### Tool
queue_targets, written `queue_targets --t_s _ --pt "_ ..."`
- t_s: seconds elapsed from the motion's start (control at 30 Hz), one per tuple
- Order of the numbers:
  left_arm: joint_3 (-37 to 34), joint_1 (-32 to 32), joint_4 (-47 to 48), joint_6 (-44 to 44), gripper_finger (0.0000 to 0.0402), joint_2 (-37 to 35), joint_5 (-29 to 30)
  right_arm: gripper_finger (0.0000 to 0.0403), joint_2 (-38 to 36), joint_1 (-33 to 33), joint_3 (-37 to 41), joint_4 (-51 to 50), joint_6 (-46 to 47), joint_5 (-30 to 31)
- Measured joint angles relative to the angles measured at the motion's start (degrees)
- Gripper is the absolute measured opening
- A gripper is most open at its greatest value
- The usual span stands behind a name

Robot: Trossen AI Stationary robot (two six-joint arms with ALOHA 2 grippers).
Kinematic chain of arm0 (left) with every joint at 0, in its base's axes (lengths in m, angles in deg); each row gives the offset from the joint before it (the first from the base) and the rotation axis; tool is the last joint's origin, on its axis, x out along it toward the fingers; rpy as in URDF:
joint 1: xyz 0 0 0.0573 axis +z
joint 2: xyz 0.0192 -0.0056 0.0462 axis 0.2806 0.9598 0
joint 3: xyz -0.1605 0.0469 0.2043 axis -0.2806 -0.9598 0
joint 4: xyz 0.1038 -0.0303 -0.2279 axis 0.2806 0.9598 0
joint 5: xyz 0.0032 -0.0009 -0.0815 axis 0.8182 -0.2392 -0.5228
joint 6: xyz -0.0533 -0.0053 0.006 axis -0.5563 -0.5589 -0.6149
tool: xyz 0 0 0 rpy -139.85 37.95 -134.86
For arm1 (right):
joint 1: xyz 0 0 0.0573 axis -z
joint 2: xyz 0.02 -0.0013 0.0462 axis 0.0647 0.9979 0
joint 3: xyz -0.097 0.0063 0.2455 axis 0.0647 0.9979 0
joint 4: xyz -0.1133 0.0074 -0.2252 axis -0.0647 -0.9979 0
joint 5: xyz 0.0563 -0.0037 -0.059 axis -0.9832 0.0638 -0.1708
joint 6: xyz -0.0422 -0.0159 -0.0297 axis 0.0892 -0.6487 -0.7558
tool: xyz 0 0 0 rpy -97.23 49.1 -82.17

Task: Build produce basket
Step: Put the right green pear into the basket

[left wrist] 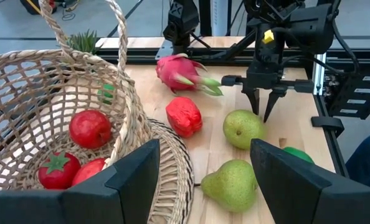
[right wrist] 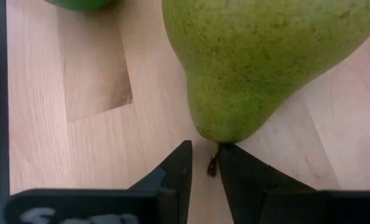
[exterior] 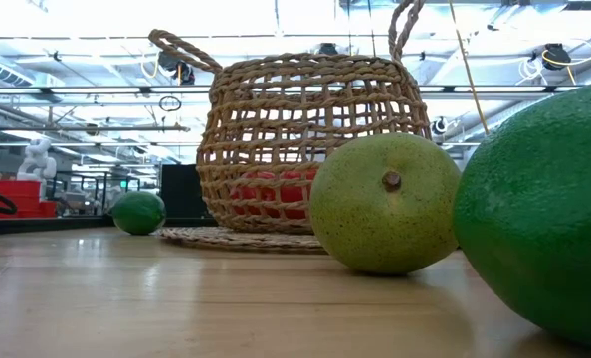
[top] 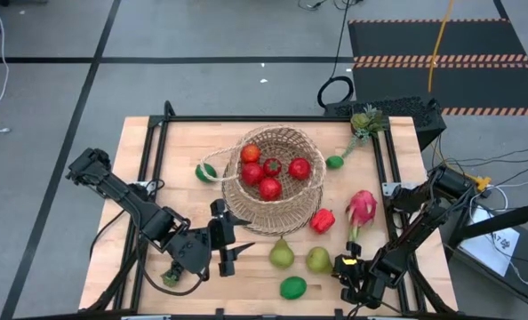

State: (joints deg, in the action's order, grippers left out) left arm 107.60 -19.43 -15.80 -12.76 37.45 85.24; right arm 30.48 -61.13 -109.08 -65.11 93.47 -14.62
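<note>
The tan wicker basket [top: 277, 173] stands mid-table on a woven mat and holds several red round fruits [left wrist: 90, 128]. Two green pears [top: 282, 255] [top: 317, 260] lie on the table near the basket, with a lime [top: 292, 287] nearer still. My right gripper [top: 348, 267] points down at the right pear [right wrist: 260, 56], slightly open, with the pear's stem [right wrist: 213, 165] between its fingertips. It also shows in the left wrist view [left wrist: 263, 114]. My left gripper [top: 224, 242] is open and empty beside the basket's near left side [left wrist: 203, 186]. My right gripper has the pear's short stem [right wrist: 213, 163] in the narrow gap between its two fingertips, at the pear's narrow end. The fingers come from above, slanting from the table's right. A gap shows beside the stem; I cannot tell whether a finger touches it. The pear lies on the table.
A pink dragon fruit [top: 362, 209] and a red fruit [top: 323, 220] lie right of the basket. Limes lie at the basket's left [top: 206, 172] and far right [top: 335, 162]. A green leafy fruit top [top: 366, 120] is at the far right corner. A black frame edges the table.
</note>
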Motion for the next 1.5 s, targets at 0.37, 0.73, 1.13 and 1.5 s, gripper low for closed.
queue_targets --t_s 0.37,0.73,1.13,1.5 --pt "0.00 0.00 -0.04 0.03 0.0250 0.00 0.04 0.0034 0.17 0.06 0.11 -0.37 -0.19 0.39" --pt "0.00 0.00 0.01 -0.01 0.0250 0.00 0.15 0.0003 -1.02 1.58 -2.90 -5.03 -2.80 -1.08" --pt "0.00 0.01 0.36 -0.08 0.0250 0.00 0.17 0.0001 -2.96 3.97 -16.37 -26.98 -8.60 -0.07" --pt "0.00 0.00 0.37 -0.19 0.0250 0.00 0.17 0.0001 -3.03 5.41 -27.15 -42.61 -14.21 -1.66"
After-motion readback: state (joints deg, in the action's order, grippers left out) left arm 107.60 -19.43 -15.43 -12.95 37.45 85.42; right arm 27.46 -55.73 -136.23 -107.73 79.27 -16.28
